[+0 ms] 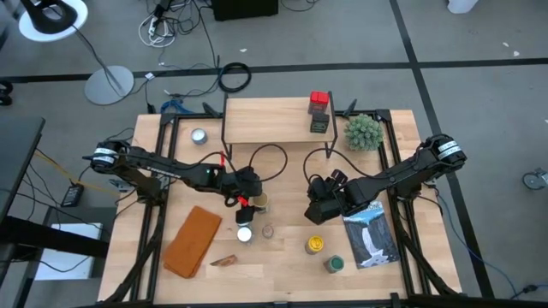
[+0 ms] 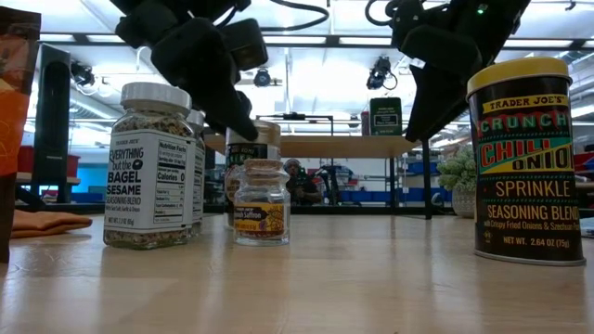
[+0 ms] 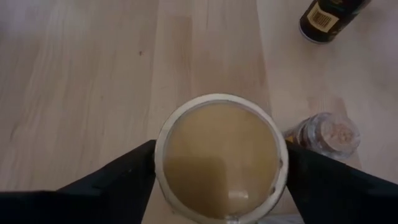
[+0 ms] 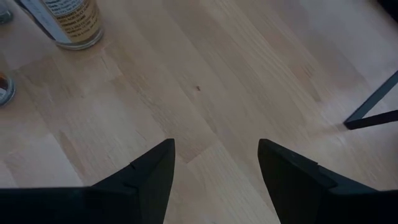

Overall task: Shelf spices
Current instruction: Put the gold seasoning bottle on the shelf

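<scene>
- Two spices already sit on the shelf (image 1: 265,120) in the high view, a red-topped tin (image 1: 319,100) above a dark one (image 1: 319,123). Your left gripper (image 1: 254,202) is mid-counter over a tan-topped jar (image 1: 259,202); your right gripper (image 1: 318,208) hovers just right of centre, nothing in it.
- Low view: the bagel-seasoning jar (image 2: 153,167), a small saffron jar (image 2: 261,204) and the yellow-topped chili onion tin (image 2: 531,158) stand upright on the counter (image 2: 325,288).
- Left wrist view: fingers (image 3: 118,180) flank the jar's round lid (image 3: 221,155), close on both sides; contact looks likely, I'd not swear to it. Rigid and smooth-sided, likely glass and slippery: grip the body below the lid.
- Right wrist view: fingers (image 4: 155,171) spread wide over bare wood.
</scene>
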Robot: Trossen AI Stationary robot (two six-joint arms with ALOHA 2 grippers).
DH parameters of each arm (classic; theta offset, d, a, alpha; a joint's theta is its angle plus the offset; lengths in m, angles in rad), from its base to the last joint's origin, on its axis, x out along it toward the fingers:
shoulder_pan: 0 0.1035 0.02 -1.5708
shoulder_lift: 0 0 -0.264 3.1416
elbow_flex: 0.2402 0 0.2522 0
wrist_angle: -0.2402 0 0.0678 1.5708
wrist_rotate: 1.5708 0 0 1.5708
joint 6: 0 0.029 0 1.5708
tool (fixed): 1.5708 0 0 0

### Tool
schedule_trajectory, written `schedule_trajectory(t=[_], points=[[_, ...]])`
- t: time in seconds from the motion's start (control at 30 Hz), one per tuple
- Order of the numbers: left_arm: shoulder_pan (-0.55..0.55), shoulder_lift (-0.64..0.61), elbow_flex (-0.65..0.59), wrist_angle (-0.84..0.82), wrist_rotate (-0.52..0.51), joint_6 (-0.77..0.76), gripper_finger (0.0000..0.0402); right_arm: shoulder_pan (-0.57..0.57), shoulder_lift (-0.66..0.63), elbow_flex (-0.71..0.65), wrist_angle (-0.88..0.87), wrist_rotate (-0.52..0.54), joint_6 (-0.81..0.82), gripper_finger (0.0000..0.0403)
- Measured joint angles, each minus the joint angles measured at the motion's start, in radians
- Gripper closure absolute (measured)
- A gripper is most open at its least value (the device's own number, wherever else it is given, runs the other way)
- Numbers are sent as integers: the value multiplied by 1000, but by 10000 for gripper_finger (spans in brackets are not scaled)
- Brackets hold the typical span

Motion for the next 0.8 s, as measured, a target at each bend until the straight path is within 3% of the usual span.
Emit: schedule_trajectory(t=[0.23,0.53,0.8], points=[[0,0,0,13,1,-2,121,0,0,0,2,0,-5,173],[2,0,11,-7,1,-10,115,0,0,0,2,0,-5,173],[16,2,156,-201,-9,-7,116,0,0,0,2,0,-5,173]])
